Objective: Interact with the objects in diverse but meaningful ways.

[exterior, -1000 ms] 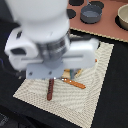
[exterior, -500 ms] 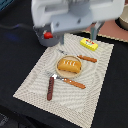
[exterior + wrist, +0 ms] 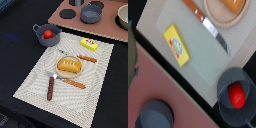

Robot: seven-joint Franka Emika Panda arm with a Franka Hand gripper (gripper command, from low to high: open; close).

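Note:
A gripper finger shows at the wrist view's left edge. In the exterior view a golden scored bread loaf (image 3: 69, 64) lies on a tan plate (image 3: 61, 74) on a pale placemat (image 3: 35, 82). A red tomato (image 3: 48, 34) sits inside a grey-blue pot (image 3: 39, 29) at the mat's far corner. A yellow packet block (image 3: 89, 44) lies on the mat's far edge. Orange-handled cutlery lies beside the plate on two sides (image 3: 88, 58) (image 3: 74, 83). A brown sausage-like piece (image 3: 50, 89) lies on the exterior view's left of the plate. The wrist view shows the packet (image 3: 177, 45), a knife (image 3: 209, 26), the plate (image 3: 223, 20) and the tomato (image 3: 236, 95).
A pinkish-brown toy stove top (image 3: 107, 27) with dark burners stands behind the mat; a second grey-blue pot (image 3: 90, 13) sits on it, also in the wrist view (image 3: 155, 116). A beige bowl (image 3: 123, 16) is at the exterior view's far right. The table is black.
The arm, which covered much of the exterior view, has moved up and out of it. The plate, bread and cutlery now show in full and lie as before.

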